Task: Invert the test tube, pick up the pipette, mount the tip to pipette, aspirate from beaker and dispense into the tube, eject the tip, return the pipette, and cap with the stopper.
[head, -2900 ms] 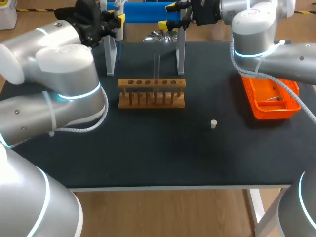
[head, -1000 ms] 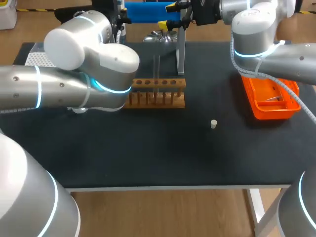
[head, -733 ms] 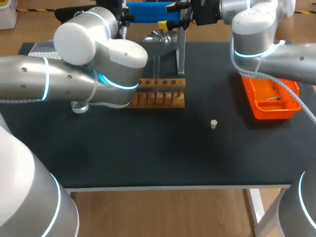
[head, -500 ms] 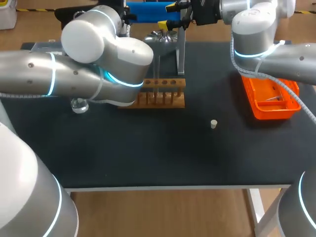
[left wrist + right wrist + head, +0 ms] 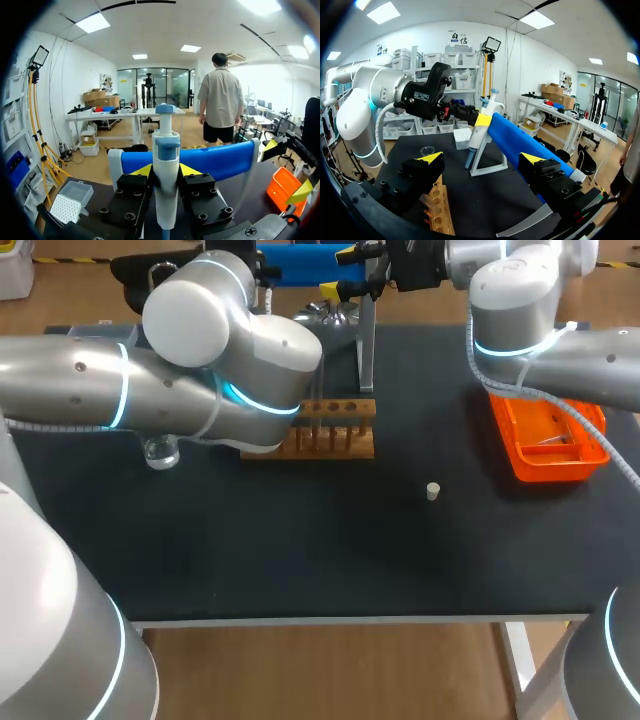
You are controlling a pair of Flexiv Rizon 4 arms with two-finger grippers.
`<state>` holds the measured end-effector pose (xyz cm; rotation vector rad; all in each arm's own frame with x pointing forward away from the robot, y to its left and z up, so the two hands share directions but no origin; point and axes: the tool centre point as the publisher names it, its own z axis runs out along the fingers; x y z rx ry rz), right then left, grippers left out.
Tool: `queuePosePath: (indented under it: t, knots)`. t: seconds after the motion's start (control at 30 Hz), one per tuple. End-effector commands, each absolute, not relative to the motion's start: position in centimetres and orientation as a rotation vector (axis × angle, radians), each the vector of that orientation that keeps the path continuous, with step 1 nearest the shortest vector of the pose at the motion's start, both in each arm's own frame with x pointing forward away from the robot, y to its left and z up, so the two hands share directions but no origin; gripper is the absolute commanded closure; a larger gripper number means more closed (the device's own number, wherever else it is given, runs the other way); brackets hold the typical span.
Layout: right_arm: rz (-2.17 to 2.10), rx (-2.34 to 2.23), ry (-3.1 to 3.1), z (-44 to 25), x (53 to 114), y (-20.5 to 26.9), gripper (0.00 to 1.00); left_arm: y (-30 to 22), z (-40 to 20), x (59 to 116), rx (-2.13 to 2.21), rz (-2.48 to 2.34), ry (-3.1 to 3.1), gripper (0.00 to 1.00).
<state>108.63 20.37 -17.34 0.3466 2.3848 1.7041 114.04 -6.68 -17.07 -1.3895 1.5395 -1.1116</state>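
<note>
Orange plastic formed the tray (image 5: 520, 465) at the right of the dark counter (image 5: 330, 550). Something pale and flat was seen inside it, too small to be identified. A clear beaker (image 5: 160, 452) stood near the counter's left side, just beside the left arm (image 5: 150, 400); whether anything was in it could not be told. The wooden rack (image 5: 340, 430) was half hidden behind that arm, and what its holes held could not be made out. A white gridded tip box (image 5: 64, 208) was seen in the left wrist view, beside and below the fingers.

The pipette (image 5: 165, 150), white with a blue collar, was held upright at one end of the blue bar (image 5: 300, 262) of the stand, at the back of the counter. The left fingers (image 5: 142, 171) were closed narrowly against it from both sides, so that its body filled the gap between them. The right fingers (image 5: 431, 158) were spread wide at the bar's other end with nothing gripped, and the bar was seen running out ahead between them. A small pale stopper (image 5: 432, 491) lay alone between rack and tray, well apart from both sets of fingers.
</note>
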Motion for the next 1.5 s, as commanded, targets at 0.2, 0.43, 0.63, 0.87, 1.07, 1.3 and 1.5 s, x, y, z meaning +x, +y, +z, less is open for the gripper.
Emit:
queuePosePath:
  t: [0.2,0.43,0.63,0.87,1.07,1.3,1.5]
  knots:
    - [1.702,0.347,2.386,-17.3,108.6,20.3,0.00,-6.7,-17.1,114.6,-1.421,-1.095,1.549,1.00]
    - [1.702,0.347,2.386,-17.3,108.6,20.3,0.00,-6.5,-17.2,115.2,-1.439,-1.090,1.566,1.00]
    - [1.702,0.347,2.386,-17.3,108.6,20.3,0.00,-6.5,-17.3,115.6,-1.452,-1.079,1.580,1.00]
    - [1.702,0.347,2.386,-17.3,108.6,20.3,0.00,-6.6,-17.4,116.0,-1.479,-1.057,1.608,1.00]
    - [1.702,0.347,2.386,-17.3,108.6,20.3,0.00,-6.5,-17.6,116.1,-1.496,-1.041,1.627,1.00]
    - [1.702,0.347,2.386,-17.3,108.6,20.3,0.00,-6.4,-17.7,116.3,-1.520,-1.040,1.636,1.00]
    - [1.702,0.347,2.386,-17.3,108.6,20.3,0.00,-6.2,-17.8,116.2,-1.554,-1.037,1.648,1.00]
